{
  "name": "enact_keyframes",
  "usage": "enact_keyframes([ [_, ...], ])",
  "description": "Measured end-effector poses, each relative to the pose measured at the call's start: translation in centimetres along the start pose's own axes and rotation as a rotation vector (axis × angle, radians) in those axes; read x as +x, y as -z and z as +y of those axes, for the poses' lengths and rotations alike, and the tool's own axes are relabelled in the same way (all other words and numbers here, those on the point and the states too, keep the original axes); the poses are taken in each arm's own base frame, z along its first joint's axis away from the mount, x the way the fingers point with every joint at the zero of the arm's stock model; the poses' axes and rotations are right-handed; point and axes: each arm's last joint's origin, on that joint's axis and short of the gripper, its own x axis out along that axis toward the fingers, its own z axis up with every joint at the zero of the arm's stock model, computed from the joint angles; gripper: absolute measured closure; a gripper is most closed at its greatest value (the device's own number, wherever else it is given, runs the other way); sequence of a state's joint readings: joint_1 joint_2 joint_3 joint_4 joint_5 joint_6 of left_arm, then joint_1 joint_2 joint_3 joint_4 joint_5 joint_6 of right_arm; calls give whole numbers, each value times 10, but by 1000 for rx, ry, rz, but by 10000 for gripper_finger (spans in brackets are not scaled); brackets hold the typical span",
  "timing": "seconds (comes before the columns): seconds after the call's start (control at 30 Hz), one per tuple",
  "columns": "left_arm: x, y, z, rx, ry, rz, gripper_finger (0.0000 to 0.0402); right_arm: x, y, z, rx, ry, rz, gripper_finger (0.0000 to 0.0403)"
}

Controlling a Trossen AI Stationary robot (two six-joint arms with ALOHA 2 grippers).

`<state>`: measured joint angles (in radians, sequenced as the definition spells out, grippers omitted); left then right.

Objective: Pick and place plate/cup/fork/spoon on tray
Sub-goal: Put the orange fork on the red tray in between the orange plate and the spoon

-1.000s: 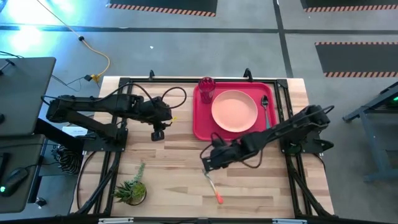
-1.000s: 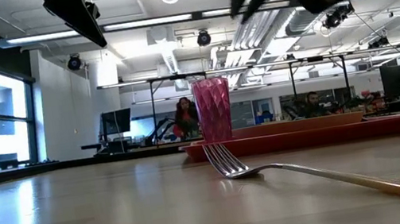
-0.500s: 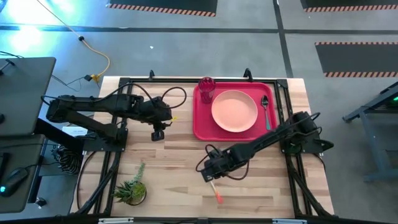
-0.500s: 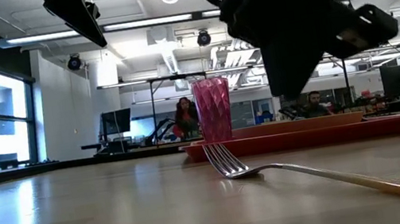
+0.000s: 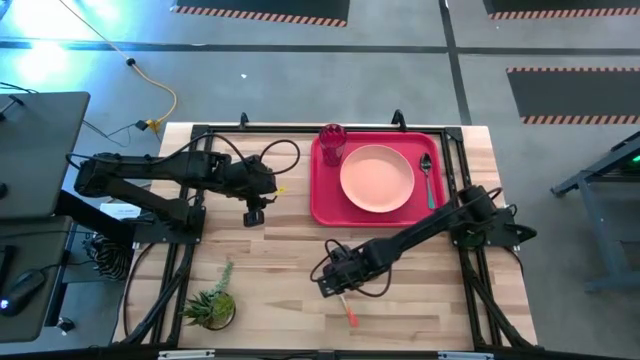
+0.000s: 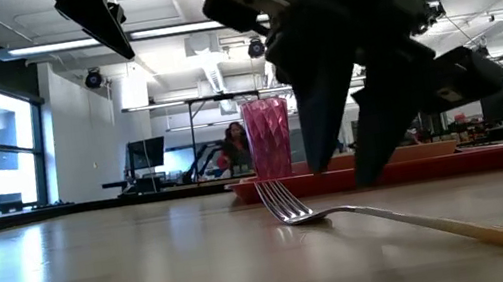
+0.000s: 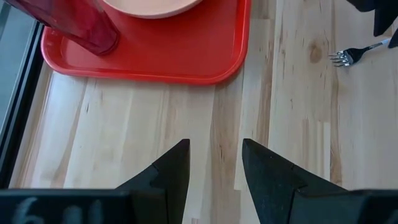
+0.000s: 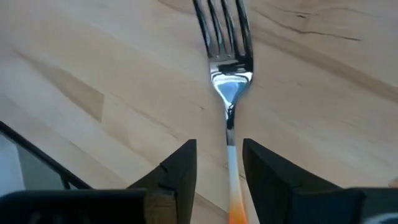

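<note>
The fork [image 5: 346, 306] lies flat on the wooden table, tines toward the tray, orange handle toward the near edge. My right gripper [image 5: 335, 284] is open and low over it. In the right wrist view its fingers stand on either side of the fork's neck [image 8: 229, 134] without touching. The red tray [image 5: 322, 205] holds the peach plate [image 5: 377, 178], the magenta cup [image 5: 332, 143] and the teal-handled spoon [image 5: 428, 176]. My left gripper [image 5: 254, 214] waits open above the table, left of the tray.
A small potted plant [image 5: 211, 305] stands near the table's front left corner. Black frame rails [image 5: 190, 215] run along the table's sides. Bare wood lies between the fork and the tray. People sit far off in the room [image 6: 231, 144].
My right gripper has moved toward the table's near edge and a little left, and gone down over the fork. Its fingers now stand close to the table on either side of the fork's neck. The fork has not moved.
</note>
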<state>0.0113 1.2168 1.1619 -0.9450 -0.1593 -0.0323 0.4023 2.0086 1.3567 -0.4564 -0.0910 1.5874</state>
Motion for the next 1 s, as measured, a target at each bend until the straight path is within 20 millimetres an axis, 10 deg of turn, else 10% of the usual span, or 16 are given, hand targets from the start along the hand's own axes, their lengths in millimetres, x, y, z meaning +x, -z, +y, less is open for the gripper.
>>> enact_keyframes([
  [1.0, 0, 0, 0, -2, -1, -2, 266, 21, -1, -11, 84, 94, -25, 316],
])
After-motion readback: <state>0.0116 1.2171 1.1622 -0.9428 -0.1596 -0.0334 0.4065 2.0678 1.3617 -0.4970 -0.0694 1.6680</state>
